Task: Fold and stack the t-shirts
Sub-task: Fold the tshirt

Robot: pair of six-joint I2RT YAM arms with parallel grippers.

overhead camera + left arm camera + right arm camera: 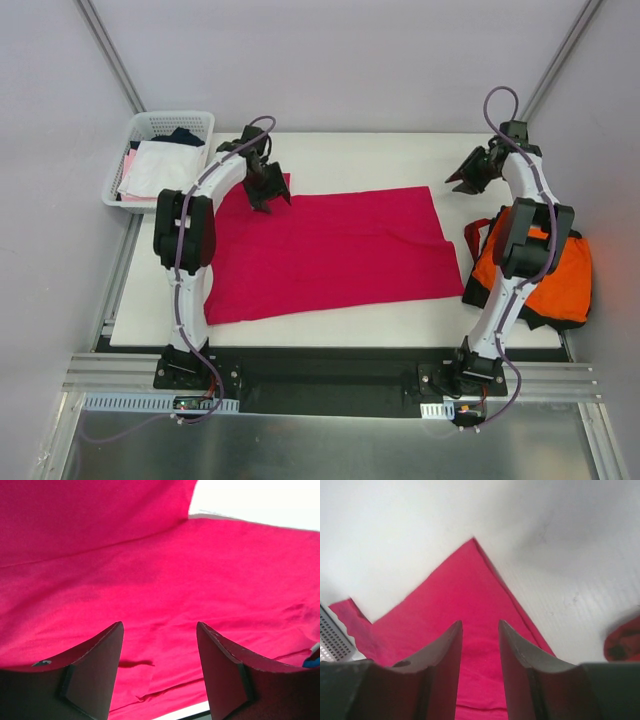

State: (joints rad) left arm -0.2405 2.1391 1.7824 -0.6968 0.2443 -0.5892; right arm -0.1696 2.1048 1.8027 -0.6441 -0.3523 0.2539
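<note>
Crimson shirt (330, 255): spread out across the middle of the bench (350, 150), its long side running left to right. It lies mostly flat, with a few creases toward its right edge.
Shirt's far-left corner: a flap of the same cloth sticks out toward the back, right under the left arm's wrist.
Left claw (268, 192): hangs over the crimson shirt's far-left corner, pointing down at the cloth. Its fingers (95, 670) stand well apart with nothing between them. Its wrist view shows little but crimson cloth beneath them.
Right claw (462, 178): sits just past the crimson shirt's far-right corner, above bare bench. Its fingers (445, 670) are parted by a narrow gap and grip nothing. Its wrist view looks down on that pointed corner.
Orange shirt (565, 285): bunched up to the right of the crimson shirt at the bench's right edge, partly hidden behind the right arm.
Black cloth (474, 292): shows along the orange shirt's left and near edges, on the side facing the crimson shirt. I cannot tell whether it touches the crimson shirt.
Basket (150, 122): white mesh, out beyond the crimson shirt's far-left corner, close beside it. It holds a white garment (160, 168) on top, with pink and dark cloth showing beside it.
</note>
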